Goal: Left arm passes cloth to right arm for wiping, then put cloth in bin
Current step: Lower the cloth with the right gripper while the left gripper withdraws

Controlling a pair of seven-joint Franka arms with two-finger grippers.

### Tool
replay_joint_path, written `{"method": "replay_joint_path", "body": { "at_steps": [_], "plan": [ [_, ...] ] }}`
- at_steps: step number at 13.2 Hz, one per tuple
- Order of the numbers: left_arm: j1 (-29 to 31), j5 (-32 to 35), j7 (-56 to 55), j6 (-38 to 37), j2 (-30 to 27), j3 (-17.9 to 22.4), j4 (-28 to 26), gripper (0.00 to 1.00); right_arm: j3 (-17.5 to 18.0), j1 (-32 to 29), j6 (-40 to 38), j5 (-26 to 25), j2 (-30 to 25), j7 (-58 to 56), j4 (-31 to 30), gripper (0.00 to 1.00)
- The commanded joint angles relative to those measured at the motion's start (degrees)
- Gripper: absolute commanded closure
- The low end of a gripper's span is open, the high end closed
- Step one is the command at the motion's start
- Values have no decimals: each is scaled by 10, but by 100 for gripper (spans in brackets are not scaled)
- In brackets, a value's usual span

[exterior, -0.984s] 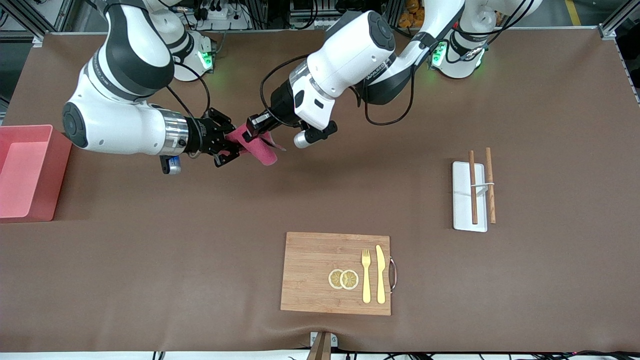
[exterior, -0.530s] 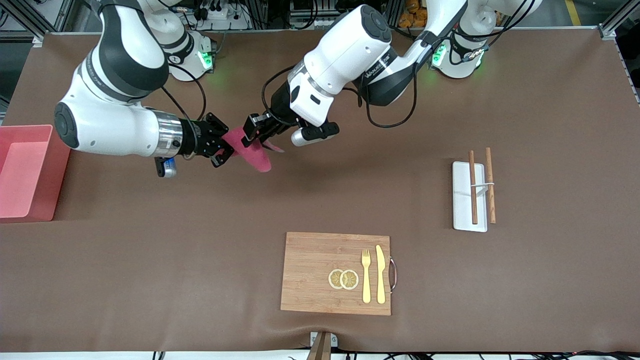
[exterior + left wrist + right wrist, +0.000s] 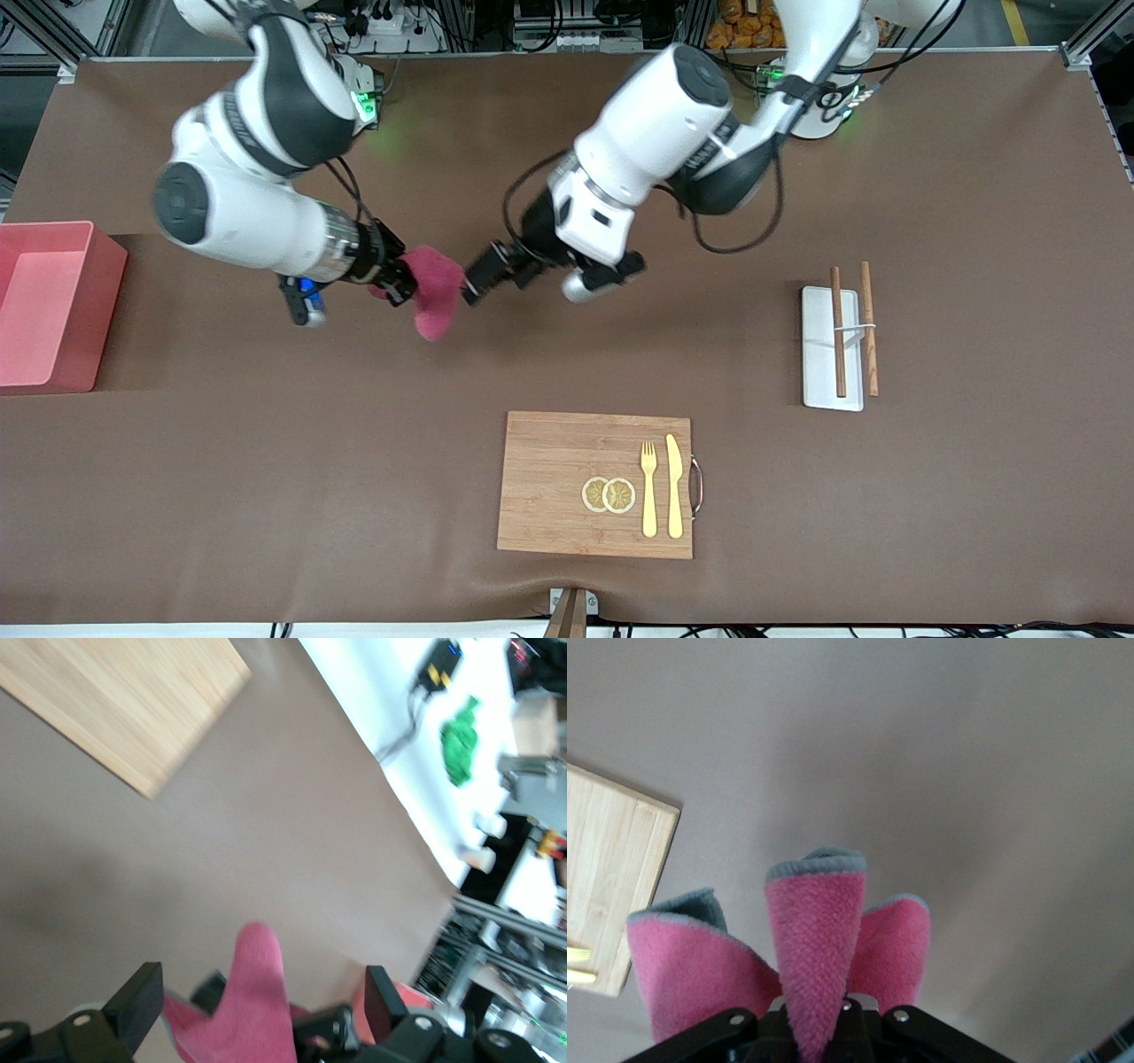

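The right gripper (image 3: 400,282) pinched the raspberry-pink cloth (image 3: 434,290) between its jaws, holding it in the air above bare tabletop, toward the robots' edge of the table and the right arm's end. The fabric bunched into folds rising from the right gripper (image 3: 824,1028), the cloth's (image 3: 819,943) paler hem showing. The left gripper (image 3: 474,282) hung just beside the cloth over the same stretch of table, its fingers (image 3: 135,1003) spread wide and apart from the cloth (image 3: 257,1001). The pink bin (image 3: 84,306) sat at the right arm's end edge. The bamboo cutting board (image 3: 549,483) lay near the camera-side edge.
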Motion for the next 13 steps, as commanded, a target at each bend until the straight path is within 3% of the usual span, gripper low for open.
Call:
{"method": "replay_joint_path", "body": {
  "at_steps": [1, 4, 6, 8, 10, 13],
  "plan": [
    [50, 45, -2, -77, -38, -4, -13, 0, -3, 22, 53, -28, 50, -2, 5, 100],
    [115, 51, 30, -157, -60, -5, -12, 0, -3, 19, 107, -52, 99, -16, -1, 100],
    [155, 51, 107, -254, -87, -7, -13, 0, -4, -1, 117, -75, 107, -71, -20, 100],
    [196, 50, 199, -325, -110, -10, -13, 0, -7, -52, 94, -83, 99, -183, -39, 100],
    [221, 47, 283, -402, -134, -1, -15, 0, -13, -134, 48, -132, 98, -323, -40, 100],
    [207, 41, 452, -473, -215, 98, -87, 0, -14, -235, 36, -182, 99, -523, -40, 100]
  ]
}}
